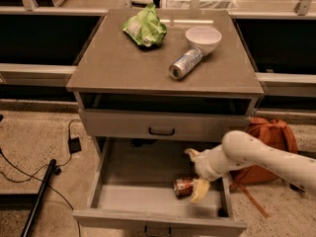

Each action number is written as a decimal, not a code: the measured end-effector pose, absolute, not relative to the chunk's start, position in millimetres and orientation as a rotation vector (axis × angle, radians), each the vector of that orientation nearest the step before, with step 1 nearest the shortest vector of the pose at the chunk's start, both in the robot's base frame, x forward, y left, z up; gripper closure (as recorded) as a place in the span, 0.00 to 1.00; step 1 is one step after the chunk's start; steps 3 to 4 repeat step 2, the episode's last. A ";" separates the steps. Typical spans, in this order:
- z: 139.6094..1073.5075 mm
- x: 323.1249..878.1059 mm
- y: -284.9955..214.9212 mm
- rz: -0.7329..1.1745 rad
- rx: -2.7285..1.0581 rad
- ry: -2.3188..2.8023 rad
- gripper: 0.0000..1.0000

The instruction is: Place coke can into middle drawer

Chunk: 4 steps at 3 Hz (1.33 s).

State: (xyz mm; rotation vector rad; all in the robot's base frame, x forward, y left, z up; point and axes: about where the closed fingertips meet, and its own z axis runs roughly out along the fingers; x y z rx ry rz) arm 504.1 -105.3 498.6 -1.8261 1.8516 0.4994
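The coke can (pixel 182 186) lies on its side on the pale floor of the open middle drawer (pixel 133 194), towards the front right. My gripper (pixel 196 172) is inside the drawer just right of the can, open. One cream finger (pixel 191 153) points to the back. The other finger (pixel 200 190) sits against the can's right end. The white arm (pixel 261 157) reaches in from the right.
The drawer front one level higher (pixel 163 125) is shut. On the cabinet top lie a silver-and-pale-blue can (pixel 185 63), a white bowl (pixel 203 37) and a green bag (pixel 145 28). An orange backpack (pixel 271 135) stands right of the cabinet. Cables (pixel 74 144) and a black pole (pixel 42 196) lie on the floor at left.
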 end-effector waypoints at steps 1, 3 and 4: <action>516.3 482.9 -144.5 0.455 -1.804 1.843 0.00; 516.2 480.2 -152.7 0.446 -1.793 1.851 0.00; 516.2 480.2 -152.7 0.446 -1.793 1.851 0.00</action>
